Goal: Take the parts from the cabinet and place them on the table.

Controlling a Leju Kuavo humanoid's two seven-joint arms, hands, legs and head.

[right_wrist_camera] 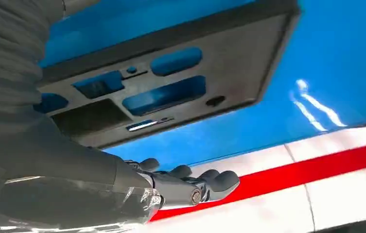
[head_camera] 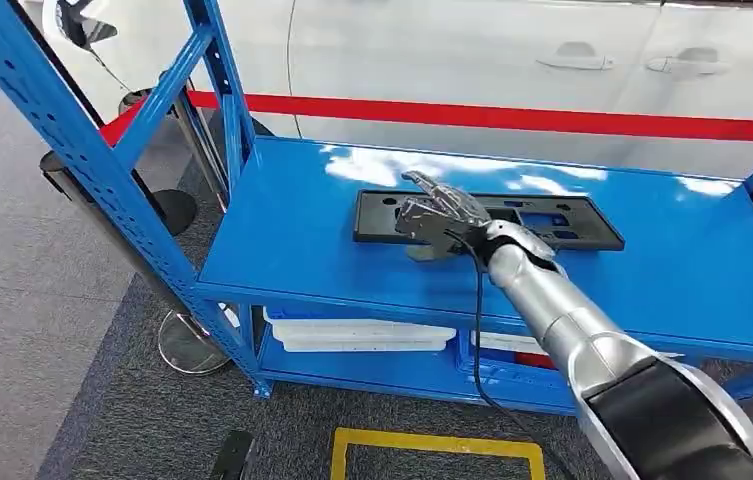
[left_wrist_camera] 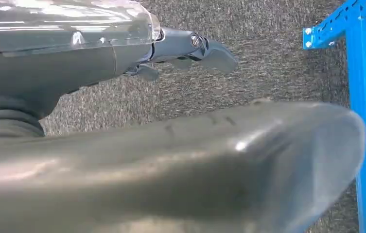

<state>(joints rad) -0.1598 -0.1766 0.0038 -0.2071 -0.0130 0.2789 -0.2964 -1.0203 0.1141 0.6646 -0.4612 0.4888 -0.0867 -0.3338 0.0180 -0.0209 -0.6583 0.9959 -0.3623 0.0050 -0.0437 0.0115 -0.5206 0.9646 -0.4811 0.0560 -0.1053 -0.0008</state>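
Hovering right hand (head_camera: 439, 215) above black panel (head_camera: 572, 222), fingers (right_wrist_camera: 210, 180) spread

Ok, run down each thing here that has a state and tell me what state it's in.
Black panel: lying flat on the blue shelf's top deck.
Right robot hand: above the panel, fingers extended; contact unclear.
Left robot hand: hanging over grey carpet beside the shelf frame, holding nothing.
White trays: stacked on the lower deck.

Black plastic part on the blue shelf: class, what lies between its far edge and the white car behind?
In the head view, bare blue shelf top with glare patches, then a red barrier tape, lie between the black part and the white car.
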